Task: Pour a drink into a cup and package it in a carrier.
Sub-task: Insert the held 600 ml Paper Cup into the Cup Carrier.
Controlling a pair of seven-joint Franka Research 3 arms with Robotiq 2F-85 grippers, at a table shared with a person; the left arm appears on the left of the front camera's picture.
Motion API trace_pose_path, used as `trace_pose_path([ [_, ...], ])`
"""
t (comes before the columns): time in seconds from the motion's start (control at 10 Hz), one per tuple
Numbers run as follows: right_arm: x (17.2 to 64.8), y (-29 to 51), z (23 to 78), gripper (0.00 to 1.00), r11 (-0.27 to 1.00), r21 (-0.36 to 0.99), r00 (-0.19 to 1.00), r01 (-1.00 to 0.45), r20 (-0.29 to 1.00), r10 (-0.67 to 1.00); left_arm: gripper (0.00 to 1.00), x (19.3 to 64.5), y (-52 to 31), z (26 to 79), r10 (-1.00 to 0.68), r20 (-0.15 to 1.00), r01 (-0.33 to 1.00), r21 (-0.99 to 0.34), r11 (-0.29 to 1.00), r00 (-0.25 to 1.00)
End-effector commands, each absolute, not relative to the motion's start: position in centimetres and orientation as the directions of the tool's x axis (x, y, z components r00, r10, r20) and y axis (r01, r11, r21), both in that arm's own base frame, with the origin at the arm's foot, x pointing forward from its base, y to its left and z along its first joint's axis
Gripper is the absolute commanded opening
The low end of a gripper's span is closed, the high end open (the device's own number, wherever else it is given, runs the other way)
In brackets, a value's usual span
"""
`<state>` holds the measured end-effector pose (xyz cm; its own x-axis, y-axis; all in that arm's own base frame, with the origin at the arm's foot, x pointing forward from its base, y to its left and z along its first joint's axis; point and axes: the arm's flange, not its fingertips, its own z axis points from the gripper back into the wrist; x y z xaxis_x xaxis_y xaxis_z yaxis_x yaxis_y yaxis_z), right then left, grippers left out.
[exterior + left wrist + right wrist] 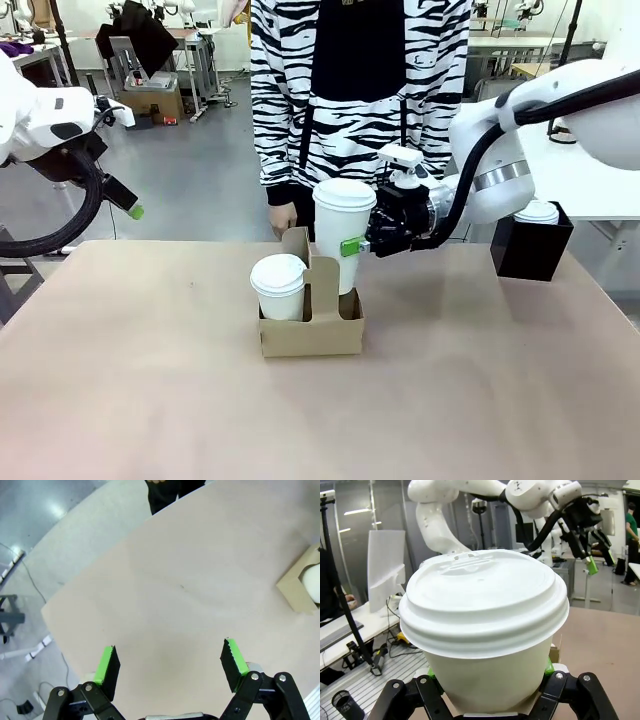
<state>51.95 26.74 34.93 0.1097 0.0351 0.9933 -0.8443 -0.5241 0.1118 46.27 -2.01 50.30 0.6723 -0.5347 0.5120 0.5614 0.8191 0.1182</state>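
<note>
Currently my right gripper point(365, 243) fingers clamp the cup point(343, 235) by its side, lid clear, seating it in the carrier point(311, 325) slot on the desk point(150, 400); left gripper point(170, 662) fingers stand wide, parked aside.

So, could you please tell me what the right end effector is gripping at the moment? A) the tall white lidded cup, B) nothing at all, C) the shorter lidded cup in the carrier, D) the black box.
A: the right end effector is shut on the tall white cup, being lowered into the carrier beside the shorter cup.
</note>
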Motion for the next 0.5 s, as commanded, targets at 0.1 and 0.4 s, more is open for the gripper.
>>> trace_pose_path([
  [0.1,52.9,27.5,32.4,0.8,-0.579,0.109,0.113,-0.808,0.993,0.03,1.0,46.4,-2.0,50.7,-0.533,0.501,0.557,0.118,0.822,0.682],
  [0.4,52.7,27.1,29.9,0.8,-0.592,0.137,0.12,-0.794,0.99,0.067,1.0,46.4,-2.0,50.7,-0.533,0.501,0.557,0.118,0.822,0.682],
])
